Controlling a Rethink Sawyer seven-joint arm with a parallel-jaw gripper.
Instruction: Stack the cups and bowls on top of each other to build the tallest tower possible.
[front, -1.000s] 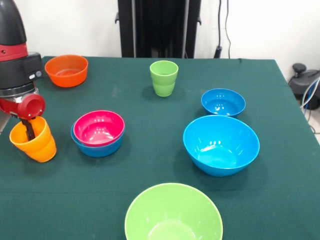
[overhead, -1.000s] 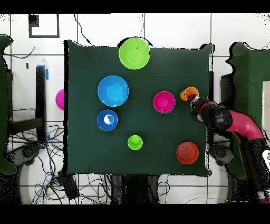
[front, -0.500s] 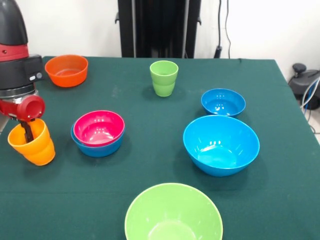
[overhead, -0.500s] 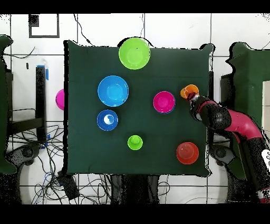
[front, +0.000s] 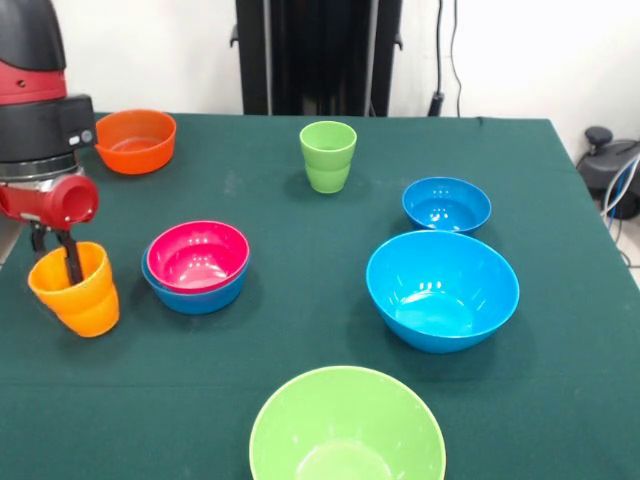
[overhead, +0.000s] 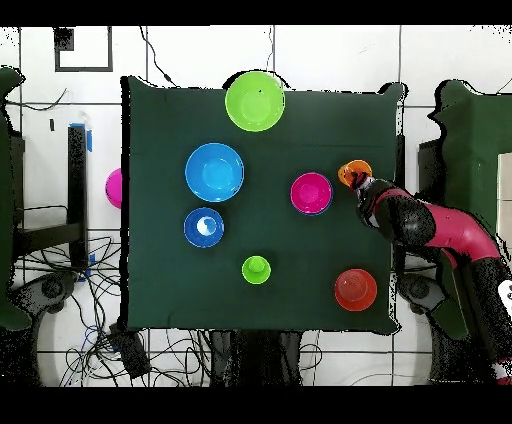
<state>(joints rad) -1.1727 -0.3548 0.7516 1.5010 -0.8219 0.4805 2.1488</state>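
Front view: the gripper (front: 55, 255) sits at the left edge of the green counter (front: 300, 230), with its dark fingers (front: 72, 262) open at the rim of the orange cup (front: 77, 290), one finger reaching down inside the cup and the other outside its wall. The cup is tilted, mouth leaning toward the left; whether its base touches the counter or is just clear of it cannot be told. Just to the right of the cup stands a two-piece stack: the pink bowl (front: 198, 254) nested in a small blue bowl (front: 195, 296), of which only the rim and lower wall show. The orange bowl (front: 134, 140) stands alone at the far left corner, beside the arm. The light green cup (front: 328, 156) stands upright near the far middle, apart from everything. On the right, a second small blue bowl (front: 446, 205) sits just behind the large blue bowl (front: 441, 290), close but not touching. The large green bowl (front: 346, 428) is at the near edge, partly cut off by the frame. Overhead view: the orange cup (overhead: 353, 172) is at the counter's edge beside the pink bowl (overhead: 311, 192), with the arm reaching in from the side. All bowls are mouth up.
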